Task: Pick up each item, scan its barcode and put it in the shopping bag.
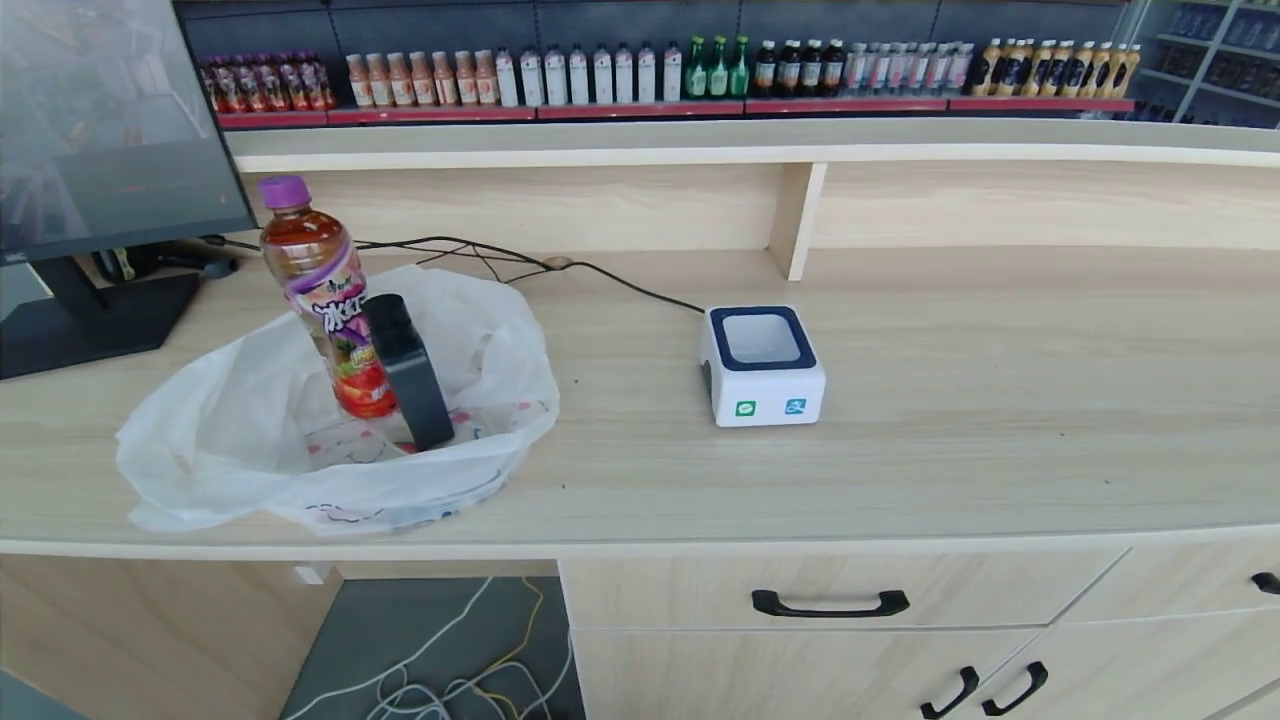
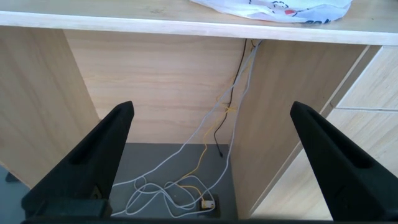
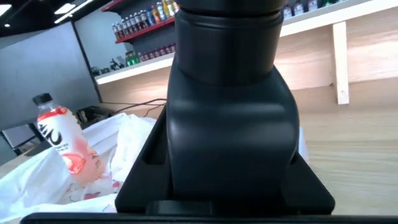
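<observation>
The white shopping bag [image 1: 230, 420] lies open on the wooden counter [image 1: 1000, 400], at the left of the head view. A juice bottle [image 1: 325, 300] with a purple cap stands up inside it. A black bottle [image 1: 408, 370] leans just beside the juice bottle, also in the bag. The white scanner [image 1: 762, 365] with a blue rim sits near the middle, apart from the bag. A dark monitor [image 1: 100, 120] stands in the upper left corner. The left gripper [image 2: 211, 109] is in front of the counter's front edge, spread wide and holding nothing, facing some wires [image 2: 205, 162]. The right gripper [image 3: 224, 208] is partly closed, most likely around something big and black that sits right in front of its camera
</observation>
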